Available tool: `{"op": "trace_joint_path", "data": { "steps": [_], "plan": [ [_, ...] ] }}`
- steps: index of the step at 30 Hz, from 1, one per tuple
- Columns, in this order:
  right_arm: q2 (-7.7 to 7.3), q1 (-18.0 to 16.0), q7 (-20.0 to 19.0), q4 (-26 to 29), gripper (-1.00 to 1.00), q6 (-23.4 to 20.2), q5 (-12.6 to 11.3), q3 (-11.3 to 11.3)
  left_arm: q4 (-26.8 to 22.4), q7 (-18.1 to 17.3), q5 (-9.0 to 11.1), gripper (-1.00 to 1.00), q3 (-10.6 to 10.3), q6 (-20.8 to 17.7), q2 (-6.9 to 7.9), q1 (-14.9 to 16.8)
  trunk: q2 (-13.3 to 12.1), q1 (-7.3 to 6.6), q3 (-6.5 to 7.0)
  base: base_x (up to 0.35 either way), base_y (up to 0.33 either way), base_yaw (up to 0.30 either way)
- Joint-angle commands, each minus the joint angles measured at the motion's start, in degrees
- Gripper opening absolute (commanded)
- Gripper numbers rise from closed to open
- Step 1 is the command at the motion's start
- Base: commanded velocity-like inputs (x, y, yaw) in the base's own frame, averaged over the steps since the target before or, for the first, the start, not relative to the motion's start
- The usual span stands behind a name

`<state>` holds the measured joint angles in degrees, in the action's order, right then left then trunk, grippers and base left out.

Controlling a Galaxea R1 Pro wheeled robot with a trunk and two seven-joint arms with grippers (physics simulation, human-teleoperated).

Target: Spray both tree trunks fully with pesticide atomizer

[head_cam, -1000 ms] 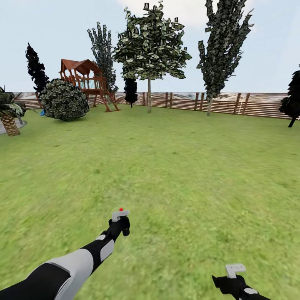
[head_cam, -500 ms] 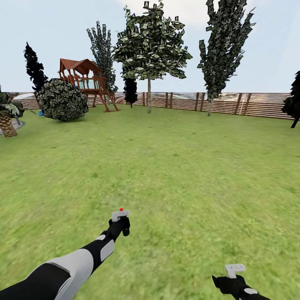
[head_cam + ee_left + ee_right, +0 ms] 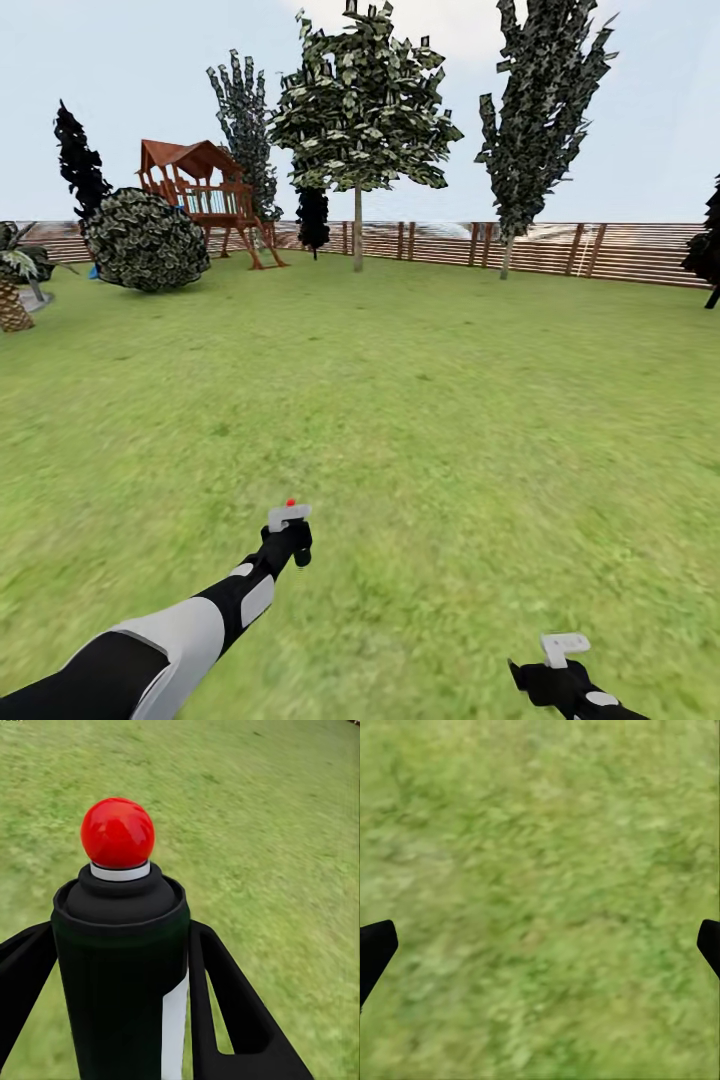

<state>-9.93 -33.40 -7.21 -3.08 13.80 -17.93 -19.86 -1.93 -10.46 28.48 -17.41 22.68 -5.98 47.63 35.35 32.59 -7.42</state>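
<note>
The left tool (image 3: pixel 287 545) is clamped on the pesticide atomizer (image 3: pixel 288 520), its two black fingers (image 3: pixel 225 1009) pressed to either side of the dark bottle; the round red top and its thin white collar stand just above the grip. Far ahead of it, past the lawn (image 3: pixel 420 400), a leafy tree (image 3: pixel 357 110) rises before the fence (image 3: pixel 560 250). The right tool (image 3: pixel 560 680) hangs over grass, fingers (image 3: pixel 375 949) spread wide, holding nothing.
</note>
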Motion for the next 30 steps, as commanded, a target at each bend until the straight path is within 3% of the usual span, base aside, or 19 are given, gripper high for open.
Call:
{"op": "trace_joint_path", "data": {
  "steps": [1,30],
  "plan": [
    [0.00,0.00,0.00,0.00,1.00,0.00,0.00,0.00,-0.01,0.00,0.00,-1.00,0.00,0.00,0.00,0.00,0.00,0.00,0.00,0.350,0.000,0.000],
    [0.00,0.00,0.00,0.01,1.00,-0.04,0.00,0.00,-0.01,-0.01,0.00,-1.00,0.00,0.00,0.00,0.00,0.00,0.00,0.00,0.350,0.000,0.000]
  ]
}}
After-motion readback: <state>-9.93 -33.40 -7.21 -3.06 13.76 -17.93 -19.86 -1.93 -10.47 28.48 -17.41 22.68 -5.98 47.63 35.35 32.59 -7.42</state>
